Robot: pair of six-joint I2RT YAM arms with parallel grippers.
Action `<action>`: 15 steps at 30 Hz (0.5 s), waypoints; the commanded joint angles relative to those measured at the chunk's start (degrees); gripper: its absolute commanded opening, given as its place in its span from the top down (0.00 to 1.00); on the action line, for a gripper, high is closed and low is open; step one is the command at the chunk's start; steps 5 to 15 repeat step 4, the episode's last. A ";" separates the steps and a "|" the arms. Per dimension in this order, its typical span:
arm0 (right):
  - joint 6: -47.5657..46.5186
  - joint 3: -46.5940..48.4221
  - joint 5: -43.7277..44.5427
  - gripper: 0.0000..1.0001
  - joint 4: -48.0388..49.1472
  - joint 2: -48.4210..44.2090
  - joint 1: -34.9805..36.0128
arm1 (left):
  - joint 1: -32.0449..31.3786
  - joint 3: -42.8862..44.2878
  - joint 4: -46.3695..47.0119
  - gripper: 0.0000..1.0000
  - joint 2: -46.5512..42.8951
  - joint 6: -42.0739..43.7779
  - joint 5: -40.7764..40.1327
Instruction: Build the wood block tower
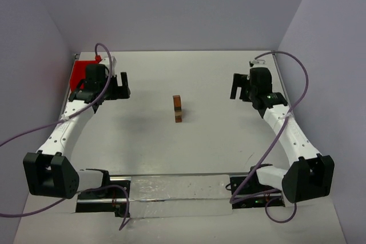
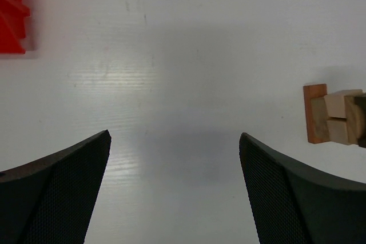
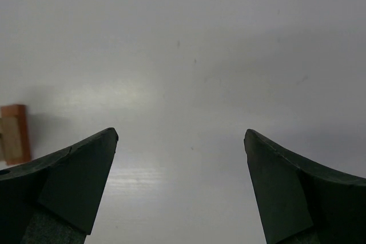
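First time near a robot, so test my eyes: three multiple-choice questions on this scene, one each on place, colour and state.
1. The tray is what colour? A) blue B) red C) green
2. Where is the wood block tower? A) middle of the table B) in the tray C) at the near edge
3. The left gripper and right gripper are? A) both shut B) holding blocks C) both open, empty
Answers: 1 B, red shows at the far left corner; 2 A, it stands alone there; 3 C, jaws stand apart, nothing between.
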 commanded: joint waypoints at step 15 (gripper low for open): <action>-0.11 -4.76 -0.31 0.00 0.52 -6.20 -3.90 | 5.08 -4.35 4.53 0.01 -8.19 -0.78 -0.99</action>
